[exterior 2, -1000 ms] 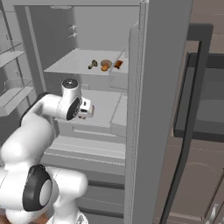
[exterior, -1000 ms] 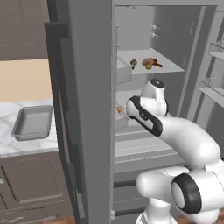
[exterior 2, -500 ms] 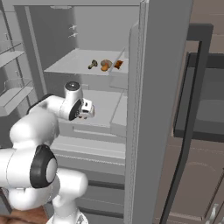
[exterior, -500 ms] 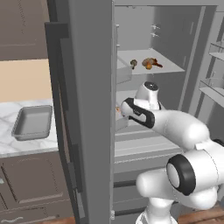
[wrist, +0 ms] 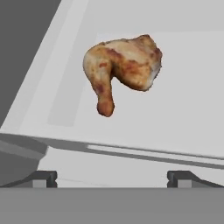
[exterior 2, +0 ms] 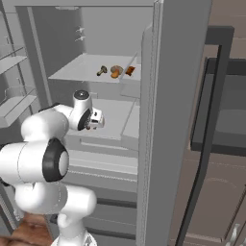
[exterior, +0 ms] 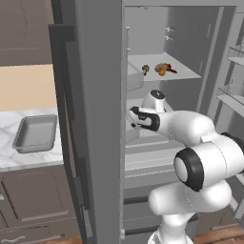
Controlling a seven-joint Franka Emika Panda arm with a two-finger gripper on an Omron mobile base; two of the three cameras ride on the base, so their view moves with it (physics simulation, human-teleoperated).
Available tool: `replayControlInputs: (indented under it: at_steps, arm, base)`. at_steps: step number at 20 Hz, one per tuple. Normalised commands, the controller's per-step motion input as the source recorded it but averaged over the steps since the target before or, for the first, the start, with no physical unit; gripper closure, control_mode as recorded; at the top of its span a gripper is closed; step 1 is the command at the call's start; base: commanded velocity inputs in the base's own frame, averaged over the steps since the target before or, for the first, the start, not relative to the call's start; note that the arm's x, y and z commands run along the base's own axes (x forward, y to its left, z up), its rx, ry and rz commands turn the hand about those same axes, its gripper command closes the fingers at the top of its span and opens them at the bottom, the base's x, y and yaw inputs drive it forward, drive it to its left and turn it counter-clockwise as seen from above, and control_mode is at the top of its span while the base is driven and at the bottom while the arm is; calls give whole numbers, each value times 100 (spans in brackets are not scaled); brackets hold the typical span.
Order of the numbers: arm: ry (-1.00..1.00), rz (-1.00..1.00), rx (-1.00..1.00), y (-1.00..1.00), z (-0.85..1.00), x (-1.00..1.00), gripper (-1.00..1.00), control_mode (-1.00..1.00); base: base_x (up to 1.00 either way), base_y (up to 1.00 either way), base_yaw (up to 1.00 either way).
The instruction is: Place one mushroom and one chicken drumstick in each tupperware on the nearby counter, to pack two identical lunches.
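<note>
In the hand view a browned chicken drumstick (wrist: 124, 68) lies on a pale fridge shelf, ahead of my gripper (wrist: 112, 177) and apart from it. The gripper is open, its two dark fingertips (wrist: 41, 177) wide apart with nothing between them. The left base view shows the gripper (exterior: 132, 119) at the middle shelf, close to the fridge's left wall. On the upper shelf sit a small mushroom (exterior: 145, 69) and another drumstick (exterior: 162, 69), also seen as mushroom (exterior 2: 102, 70) and drumstick (exterior 2: 116, 71). One grey tupperware (exterior: 35, 133) rests on the marble counter (exterior: 9, 157) to the left.
The open fridge door (exterior: 90, 119) stands between the fridge interior and the counter. Door racks (exterior: 233, 95) line the right side. A reddish-brown piece (exterior 2: 129, 71) lies beside the upper-shelf drumstick. Dark cabinets (exterior: 33, 200) sit under the counter.
The hand has reached deeper into the fridge and a little down, and the elbow has swung forward. The gripper stayed open.
</note>
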Motion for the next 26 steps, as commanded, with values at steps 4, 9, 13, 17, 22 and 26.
replayControlInputs:
  at_steps: [4, 9, 13, 17, 22, 26]
  arm:
    - [0, 0, 0, 12, -20, 34, -100, -100]
    - [0, 0, 0, 3, -12, 28, -100, -100]
    - [0, 0, 0, 4, -13, 21, -100, -100]
    - [0, 0, 0, 8, -20, 23, -100, -100]
    - [0, 0, 0, 5, -16, 17, -100, -100]
    - [0, 0, 0, 5, -16, 17, -100, -100]
  base:
    - [0, 0, 0]
    - [0, 0, 0]
    - [0, 0, 0]
    - [0, 0, 0]
    - [0, 0, 0]
    - [0, 0, 0]
